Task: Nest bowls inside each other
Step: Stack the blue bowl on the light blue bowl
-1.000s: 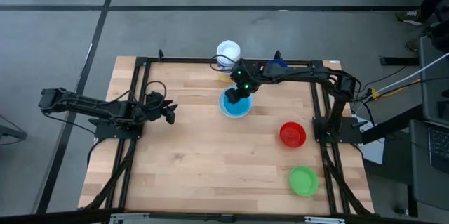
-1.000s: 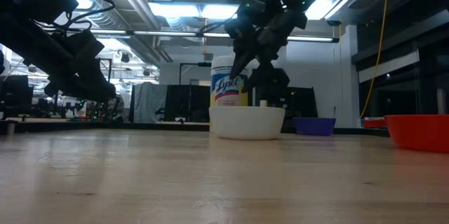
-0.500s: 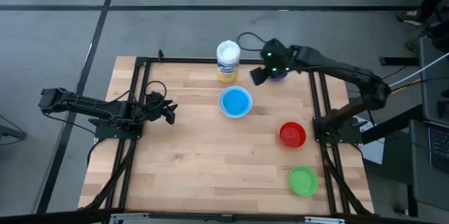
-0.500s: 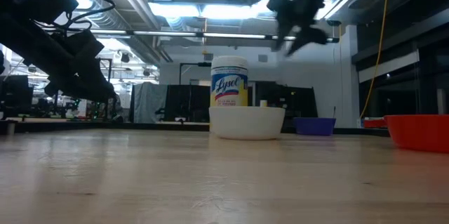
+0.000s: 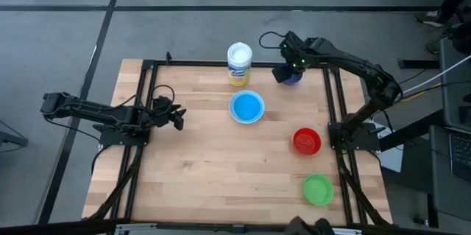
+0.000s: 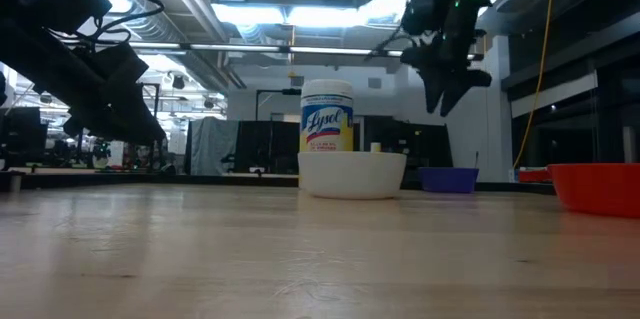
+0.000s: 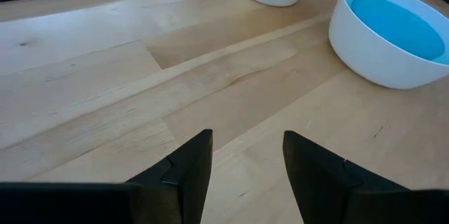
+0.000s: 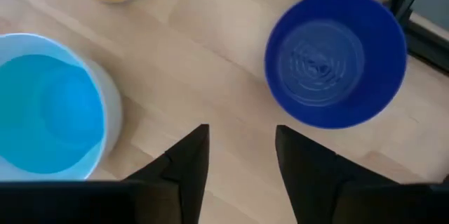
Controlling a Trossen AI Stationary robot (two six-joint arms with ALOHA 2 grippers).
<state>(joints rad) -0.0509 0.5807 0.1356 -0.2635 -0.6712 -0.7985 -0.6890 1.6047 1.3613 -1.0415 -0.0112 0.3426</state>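
Observation:
A white bowl (image 5: 246, 107) stands at the table's far middle with a teal bowl (image 8: 43, 114) nested in it. The dark blue bowl (image 8: 335, 59) rests upright near the far right edge. My right gripper (image 5: 283, 74) hovers open above the table just beside it, pointing steeply down, with nothing between its fingers (image 8: 188, 159). The red bowl (image 5: 307, 141) and green bowl (image 5: 318, 189) sit along the right side. My left gripper (image 5: 176, 117) waits open at the table's left, low over the wood.
A white-lidded cylindrical container (image 5: 239, 63) with a yellow label stands at the far edge, left of the blue bowl. Black frame rails (image 5: 331, 110) run along the table's left and right sides. Bare wood (image 5: 213, 176) lies in the near middle.
My right gripper has risen off the white bowl and swung toward the table's far right, ending above the spot beside the dark blue bowl, tipped to point more steeply down. The teal bowl has stayed inside the white one.

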